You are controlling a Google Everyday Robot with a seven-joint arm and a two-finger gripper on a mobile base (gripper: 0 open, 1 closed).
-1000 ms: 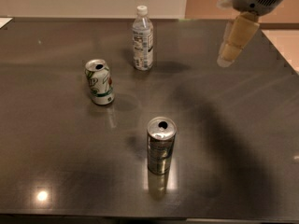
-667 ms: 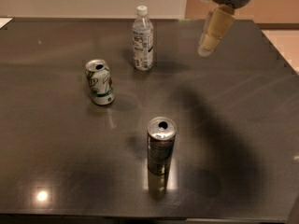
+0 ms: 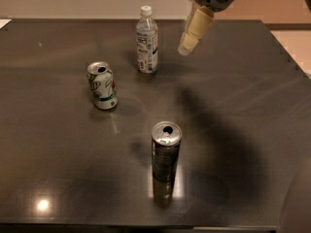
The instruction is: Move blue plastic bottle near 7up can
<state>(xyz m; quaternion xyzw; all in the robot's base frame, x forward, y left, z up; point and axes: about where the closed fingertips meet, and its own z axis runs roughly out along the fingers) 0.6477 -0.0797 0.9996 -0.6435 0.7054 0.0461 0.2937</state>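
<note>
Dark, glossy desk (image 3: pixel 252 110) fills the view, and up by its far edge stands the blue plastic bottle (image 3: pixel 146 40). It is upright, white cap on top, label towards us, roughly midway along that edge. Look to its right: the gripper (image 3: pixel 185 46) hangs in the air above the desk, cream-coloured, slanting down and leftwards from the grey wrist at the top of the picture. Its tip sits level with the bottle's label in this view. It is beside the bottle but apart from it, with a strip of bare desktop showing between the two. No contact there! Whether the claw is wide or narrow, I cannot tell from this angle.

Now the 7up can (image 3: pixel 102 85): it stands closer to the left edge than the bottle and further from the far edge, dented, its opened top showing and a green band low on its side. The bottle and this can are near each other but not touching, the can lying down and to the left of the bottle.

Further towards the near edge, about midway along it, a slim silver can (image 3: pixel 165 152) stands upright, top open, mirrored in the shiny surface. A broad soft shadow runs across the right half of the desk. A bright spot of light glints by the near-left corner.
</note>
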